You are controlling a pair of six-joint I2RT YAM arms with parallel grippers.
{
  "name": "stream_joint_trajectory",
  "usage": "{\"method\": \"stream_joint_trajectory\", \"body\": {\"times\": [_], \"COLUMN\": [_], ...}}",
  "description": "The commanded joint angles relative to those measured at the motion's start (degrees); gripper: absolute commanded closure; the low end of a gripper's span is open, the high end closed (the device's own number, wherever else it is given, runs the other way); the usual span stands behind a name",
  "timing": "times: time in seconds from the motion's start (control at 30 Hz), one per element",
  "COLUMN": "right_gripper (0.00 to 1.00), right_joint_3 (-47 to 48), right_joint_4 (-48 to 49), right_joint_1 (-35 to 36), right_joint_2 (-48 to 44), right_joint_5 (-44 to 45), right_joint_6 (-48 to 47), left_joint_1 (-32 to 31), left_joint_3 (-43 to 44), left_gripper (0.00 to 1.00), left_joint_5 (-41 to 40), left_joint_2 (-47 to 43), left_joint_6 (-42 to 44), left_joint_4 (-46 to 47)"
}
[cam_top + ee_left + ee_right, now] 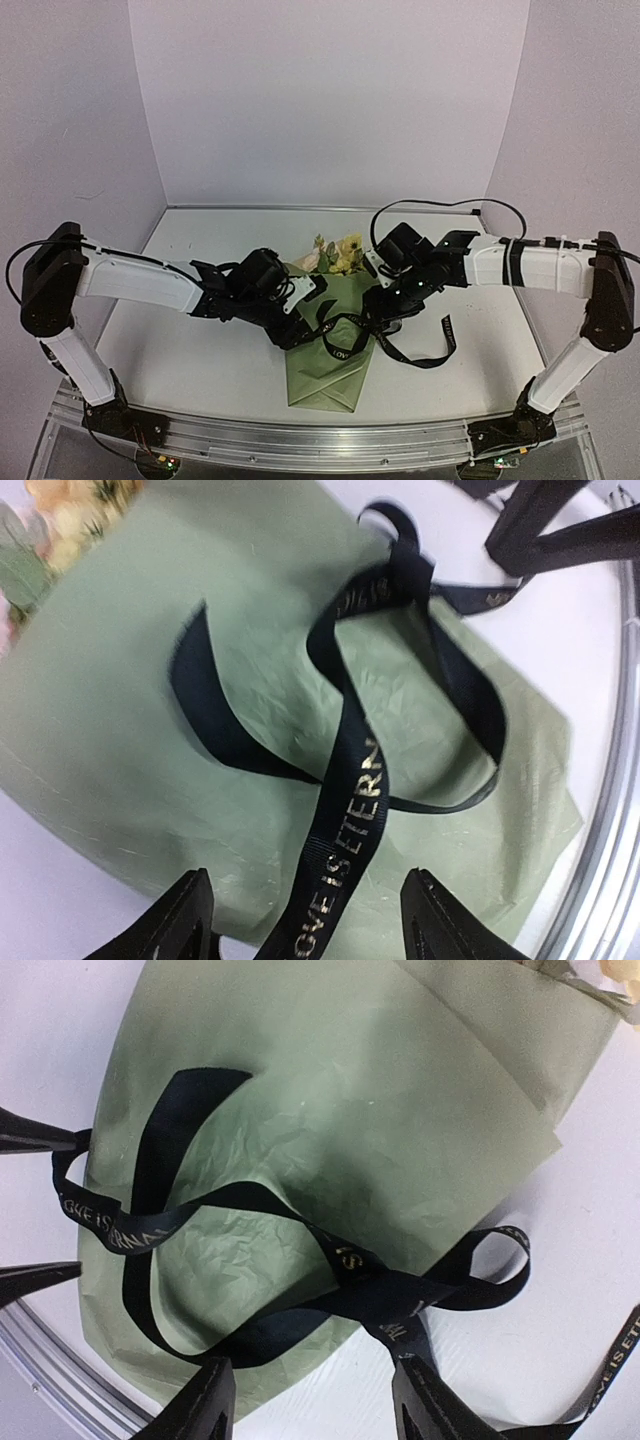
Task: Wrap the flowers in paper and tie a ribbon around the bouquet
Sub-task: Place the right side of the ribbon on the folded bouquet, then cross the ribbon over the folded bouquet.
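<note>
Slack black ribbon [350, 810] across olive paper [100, 660]

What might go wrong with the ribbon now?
1. The ribbon lies in loose loops on the paper. The left gripper and right gripper are both open, so the knot may slip apart.
2. The ribbon runs between the left gripper's fingers, so pulling away might snag and drag it.
3. With so loose a tie, the paper could unfold.
</note>
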Motion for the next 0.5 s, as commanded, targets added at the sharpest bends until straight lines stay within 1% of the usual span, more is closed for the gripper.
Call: {"method": "stream_joint_trajectory", "body": {"times": [0.0,0.1,0.17,0.33,0.47], "right_gripper": [0.42,0.41,0.41,0.39,0.38], "right_joint_3": [-3.15,-5.71,-7.14,-10.04,-12.65], "right_joint_4": [-0.48,-0.48,-0.48,-0.5,-0.76], "right_joint_1": [-1.46,-2.63,-3.22,-3.95,-4.66], "right_joint_2": [-5.49,-7.4,-8.59,-11.53,-13.87], "right_joint_5": [2.44,2.78,3.07,4.21,5.75], "right_joint_6": [1.47,2.65,3.39,4.84,6.06], "left_joint_1": [0.94,1.84,2.44,2.64,2.64], "left_joint_3": [-0.81,0.98,3.87,14.96,19.24], "left_gripper": [0.3,0.27,0.29,0.36,0.37], "left_joint_5": [-1.65,-4.48,-5.84,-6.71,-6.19], "left_joint_2": [-6.34,-5.17,-2.38,7.43,11.62], "left_joint_6": [-5.7,-9.48,-12.54,-18.98,-22.99], "left_joint_4": [6.63,7.02,5.45,-2.12,-4.49]}}
